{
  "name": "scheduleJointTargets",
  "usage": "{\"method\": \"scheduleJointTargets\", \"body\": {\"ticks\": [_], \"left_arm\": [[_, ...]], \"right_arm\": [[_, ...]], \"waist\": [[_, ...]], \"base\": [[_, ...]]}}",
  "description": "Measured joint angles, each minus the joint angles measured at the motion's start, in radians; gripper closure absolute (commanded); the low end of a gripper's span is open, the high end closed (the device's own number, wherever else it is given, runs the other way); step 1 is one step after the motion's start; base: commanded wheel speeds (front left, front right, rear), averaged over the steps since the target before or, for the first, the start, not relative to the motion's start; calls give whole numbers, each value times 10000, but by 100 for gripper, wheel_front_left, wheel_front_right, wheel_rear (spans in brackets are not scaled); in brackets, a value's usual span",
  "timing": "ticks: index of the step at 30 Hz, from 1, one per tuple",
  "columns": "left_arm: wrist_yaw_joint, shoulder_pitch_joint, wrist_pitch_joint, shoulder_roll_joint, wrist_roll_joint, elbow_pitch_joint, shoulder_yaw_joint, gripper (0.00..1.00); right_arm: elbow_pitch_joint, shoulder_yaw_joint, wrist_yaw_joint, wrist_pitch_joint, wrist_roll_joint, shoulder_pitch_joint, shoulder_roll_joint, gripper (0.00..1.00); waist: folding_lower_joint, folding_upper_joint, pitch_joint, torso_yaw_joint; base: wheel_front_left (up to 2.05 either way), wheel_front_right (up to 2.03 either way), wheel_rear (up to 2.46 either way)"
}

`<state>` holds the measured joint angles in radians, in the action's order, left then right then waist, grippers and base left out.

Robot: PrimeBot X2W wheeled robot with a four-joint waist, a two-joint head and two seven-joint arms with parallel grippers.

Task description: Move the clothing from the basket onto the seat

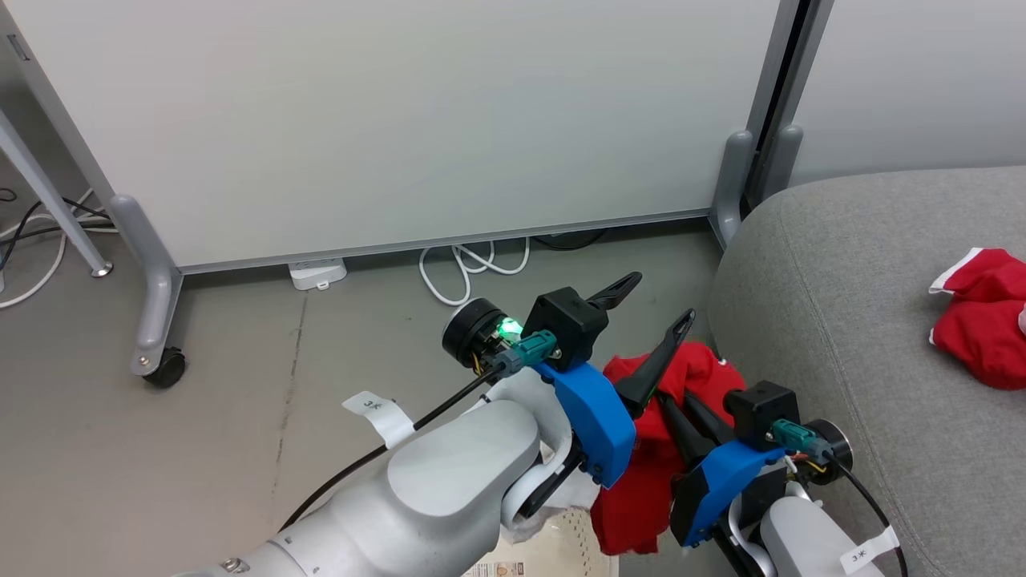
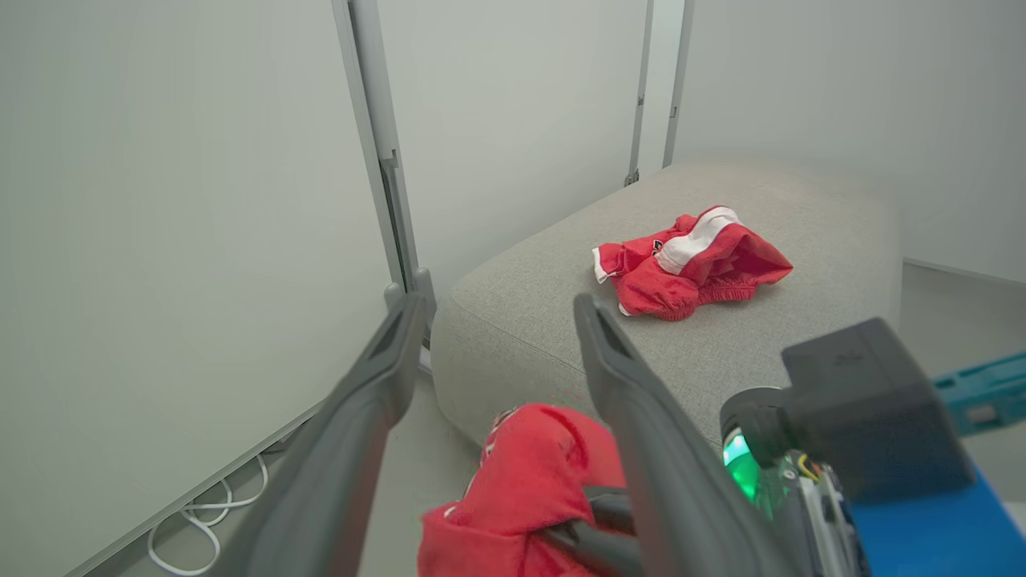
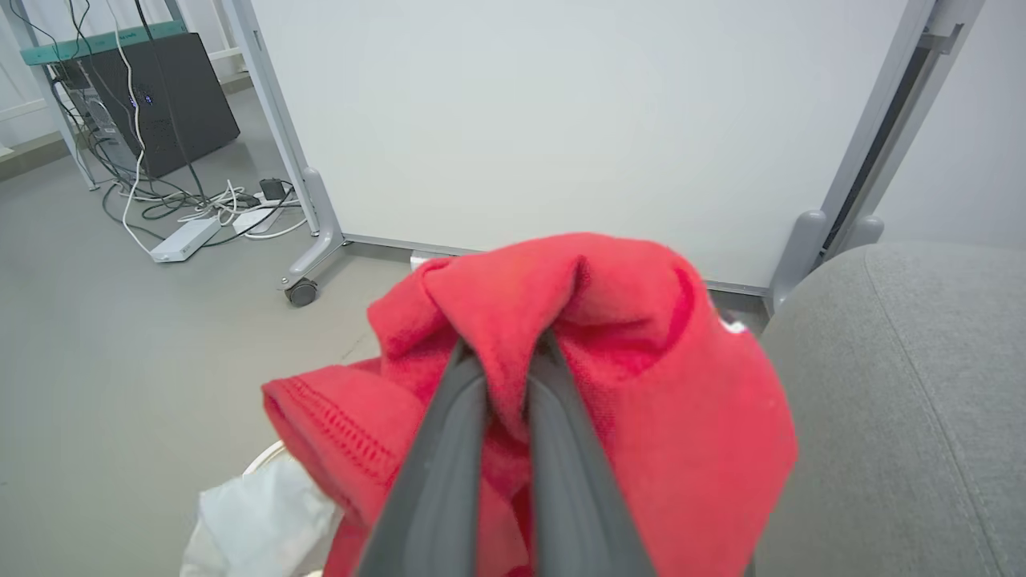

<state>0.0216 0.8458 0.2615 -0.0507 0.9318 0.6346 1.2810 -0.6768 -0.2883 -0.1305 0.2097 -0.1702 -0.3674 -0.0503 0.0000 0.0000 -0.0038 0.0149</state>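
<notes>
Grey fabric-upholstered seat (image 1: 866, 320) sat at 3 o'clock in head view, with a bunched red garment with white trim (image 1: 982, 328) lying on it. Cream perforated plastic basket (image 1: 561, 549) at 6 o'clock, largely hidden behind the pale left forearm (image 1: 449, 473). A second red fabric garment (image 1: 641, 481) hung at 5 o'clock, off the seat and just beside its edge, pinched between the closed jaws of the right gripper (image 3: 505, 361). Left gripper (image 1: 662, 296): jaws spread wide and empty, at that garment's 12 o'clock.
</notes>
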Motion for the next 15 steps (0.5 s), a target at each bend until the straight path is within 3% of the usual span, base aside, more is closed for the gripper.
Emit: {"method": "scheduleJointTargets", "body": {"ticks": [8,15], "left_arm": [[88,0,2,0,-29,-31,-102,0],[293,-494,12,10,-823,-236,-1156,0]], "right_arm": [[-33,38,0,19,2,-52,0,100],[-8,153,0,42,15,-78,0,100]], "waist": [[0,0,-18,3],[0,0,24,52]], "base": [[0,0,0],[0,0,0]]}}
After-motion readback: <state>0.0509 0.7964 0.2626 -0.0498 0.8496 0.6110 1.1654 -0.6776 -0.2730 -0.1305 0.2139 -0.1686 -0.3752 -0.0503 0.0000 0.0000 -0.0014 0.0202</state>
